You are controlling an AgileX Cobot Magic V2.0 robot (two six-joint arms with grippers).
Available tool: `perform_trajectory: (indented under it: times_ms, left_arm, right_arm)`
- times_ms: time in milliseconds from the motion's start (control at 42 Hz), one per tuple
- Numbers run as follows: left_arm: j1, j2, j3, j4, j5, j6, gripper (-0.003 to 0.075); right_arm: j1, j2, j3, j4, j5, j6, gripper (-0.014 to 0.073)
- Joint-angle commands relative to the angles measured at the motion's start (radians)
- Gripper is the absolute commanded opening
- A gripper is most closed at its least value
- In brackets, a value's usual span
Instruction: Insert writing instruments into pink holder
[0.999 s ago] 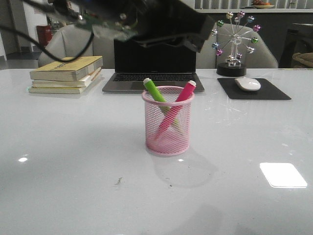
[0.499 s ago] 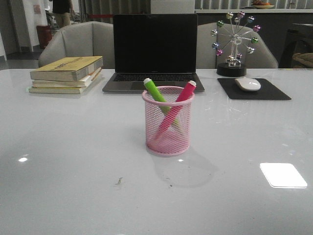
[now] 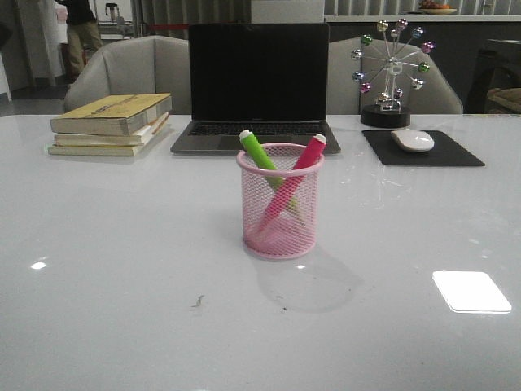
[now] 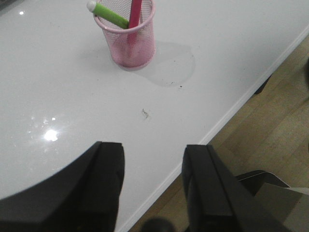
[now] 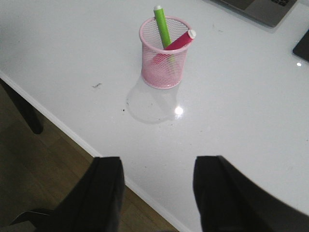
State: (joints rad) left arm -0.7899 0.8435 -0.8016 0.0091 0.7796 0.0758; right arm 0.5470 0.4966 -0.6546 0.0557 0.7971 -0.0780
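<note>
The cylindrical pink wire-mesh pen cup (image 3: 279,201) stands upright near the middle of the glossy white tabletop (image 3: 122,269), with both thick markers inside it. The lime green marker (image 3: 259,155) leans toward my left and the magenta pink marker (image 3: 303,163) leans toward my right; their shafts cross inside the mesh and their small white ends poke above the solid rim.

My left gripper (image 4: 153,159) hangs over the near edge of the table, its two black fingers (image 4: 107,169) spread apart with nothing between them. The cup (image 4: 128,34) sits well apart from it, with bare white surface in between. My right gripper (image 5: 157,179) is likewise spread wide and empty, straddling the table's near edge, with wooden floor (image 5: 43,164) visible below. From here the cup (image 5: 164,53) is also well apart, and the green marker (image 5: 162,26) and pink marker (image 5: 179,41) show above its rim.

The front half of the table is open on all sides of the cup. The crowding is along the far edge: a stack of yellowish books (image 3: 110,124) on the far left, an open dark laptop (image 3: 257,85) directly behind the cup, and on the far right a black mouse pad (image 3: 422,149) carrying a white mouse (image 3: 413,139), with a small metal ferris-wheel ornament (image 3: 391,73) behind it.
</note>
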Motion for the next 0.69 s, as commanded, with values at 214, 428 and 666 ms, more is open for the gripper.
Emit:
perform_trajectory:
  times_ms: [214, 428, 666]
  left_arm:
    - [0.002, -0.08, 0.033, -0.009, -0.082, -0.01, 0.0331]
    - [0.002, -0.075, 0.033, -0.009, -0.083, -0.05, 0.014]
    - [0.002, -0.075, 0.033, 0.044, -0.083, -0.104, 0.0092]
  right_arm:
    - [-0.003, 0.002, -0.009, -0.002, -0.067, 0.0, 0.0445]
    - [-0.003, 0.002, -0.009, -0.002, -0.063, 0.0, 0.0261]
    - [-0.003, 0.002, -0.009, -0.002, -0.057, 0.0, 0.0059]
